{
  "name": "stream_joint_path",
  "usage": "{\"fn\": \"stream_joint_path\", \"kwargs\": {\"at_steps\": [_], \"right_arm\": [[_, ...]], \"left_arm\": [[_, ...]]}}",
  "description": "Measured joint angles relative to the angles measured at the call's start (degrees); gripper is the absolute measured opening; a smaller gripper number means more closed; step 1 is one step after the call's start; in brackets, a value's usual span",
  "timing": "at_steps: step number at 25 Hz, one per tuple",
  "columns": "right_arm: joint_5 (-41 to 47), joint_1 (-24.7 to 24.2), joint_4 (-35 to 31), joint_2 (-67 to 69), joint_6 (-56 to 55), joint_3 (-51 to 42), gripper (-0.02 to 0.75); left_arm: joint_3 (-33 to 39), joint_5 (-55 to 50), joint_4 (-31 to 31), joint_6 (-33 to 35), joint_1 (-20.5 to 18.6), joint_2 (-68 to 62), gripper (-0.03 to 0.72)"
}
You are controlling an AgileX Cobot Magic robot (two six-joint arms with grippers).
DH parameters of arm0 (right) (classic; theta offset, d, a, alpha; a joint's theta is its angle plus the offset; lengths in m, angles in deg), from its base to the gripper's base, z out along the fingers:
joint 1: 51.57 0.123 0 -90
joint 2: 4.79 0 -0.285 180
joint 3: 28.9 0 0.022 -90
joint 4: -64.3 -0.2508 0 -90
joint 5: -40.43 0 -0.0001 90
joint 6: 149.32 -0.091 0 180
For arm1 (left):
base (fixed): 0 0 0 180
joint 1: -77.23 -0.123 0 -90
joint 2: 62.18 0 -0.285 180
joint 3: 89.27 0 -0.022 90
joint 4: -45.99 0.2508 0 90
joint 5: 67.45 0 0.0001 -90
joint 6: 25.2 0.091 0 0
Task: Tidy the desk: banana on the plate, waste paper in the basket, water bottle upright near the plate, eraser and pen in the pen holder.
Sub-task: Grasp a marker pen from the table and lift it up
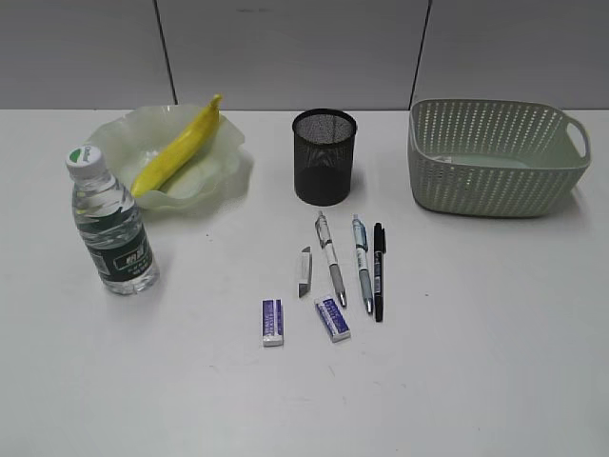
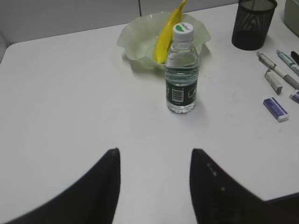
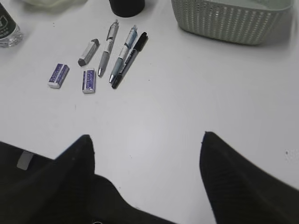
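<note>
The left claw hangs well above bare white table, its two dark fingers spread apart with nothing between them and nothing touching them. The right claw is likewise spread wide and empty above the table, well short of the stationery.

Ahead of the left claw the water bottle stands upright, white cap on, green label facing the camera. Just behind it sits the pale green plate with the ruffled rim, and the banana lies in it, its tip sticking up past the far rim.

Ahead of the right claw, two purple-and-white erasers lie side by side but apart, with a grey wedge-shaped eraser just beyond them. Right of those, three pens lie nearly parallel and close together: a grey one, a blue-and-white one, and a black one.

Farther back, the black mesh pen holder stands upright near the middle of the table, beyond the pens. The sage-green basket sits at the far right, well apart from the holder. No waste paper can be made out inside it from these angles.
</note>
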Motion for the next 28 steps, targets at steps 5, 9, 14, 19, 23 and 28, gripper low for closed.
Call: {"fn": "stream_joint_path", "kwargs": {"at_steps": [5, 9, 14, 19, 23, 28], "right_arm": [[-6.44, 3.94, -1.39, 19.8, 2.05, 7.1, 0.528], [-6.18, 9.05, -0.28, 37.92, 2.07, 17.67, 0.519], [-0.3, 13.21, 4.15, 59.21, -8.62, 31.72, 0.496], [7.13, 13.66, 7.89, 78.41, -19.94, 44.07, 0.479], [8.16, 14.22, 8.07, 88.74, -22.82, 51.21, 0.463], [8.03, 15.76, 8.49, 97.34, -25.08, 57.57, 0.445]], "left_arm": [[0.04, 0.19, 0.17, 0.0, 0.0, 0.2, 0.351], [0.04, 0.19, 0.17, -0.05, 0.0, 0.64, 0.347], [0.04, 0.24, 0.21, -0.05, 0.0, 0.64, 0.343], [0.04, 0.24, 0.21, -0.05, 0.0, 0.67, 0.342], [0.04, 0.24, 0.21, -0.05, 0.0, 0.67, 0.342], [0.04, 0.24, 0.23, -0.05, 0.0, 0.67, 0.342]]}}
